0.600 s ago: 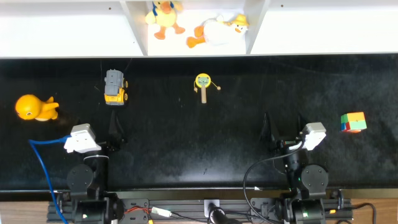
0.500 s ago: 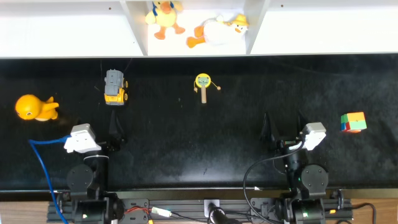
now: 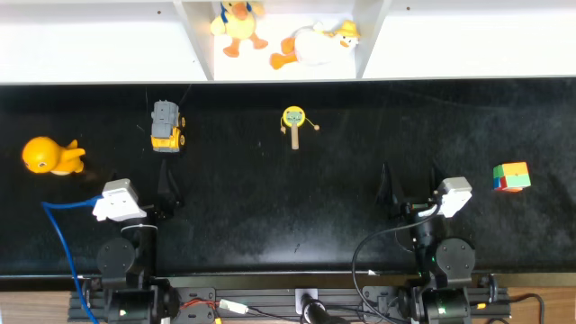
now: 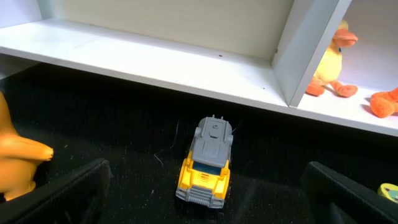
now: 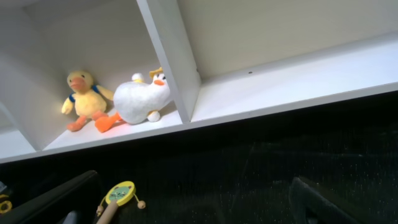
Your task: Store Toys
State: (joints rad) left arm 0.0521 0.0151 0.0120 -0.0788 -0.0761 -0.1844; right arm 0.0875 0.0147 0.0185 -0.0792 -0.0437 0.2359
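A yellow and grey toy truck [image 3: 166,126] stands on the black table, just ahead of my left gripper [image 3: 166,191], which is open and holds nothing. In the left wrist view the truck [image 4: 206,163] sits between the spread fingers [image 4: 65,191], farther out. An orange duck [image 3: 51,157] lies at the far left. A small rattle drum [image 3: 294,121] rests mid-table. A coloured cube [image 3: 511,177] sits to the right of my right gripper [image 3: 409,189], also open and holding nothing. The rattle drum [image 5: 119,195] shows near one right finger [image 5: 53,198].
A white shelf unit [image 3: 99,54] runs along the table's far edge. Its middle compartment holds a yellow plush duck [image 3: 238,22] and a white plush duck [image 3: 315,45]. A blue cable [image 3: 63,234] loops beside the left arm's base.
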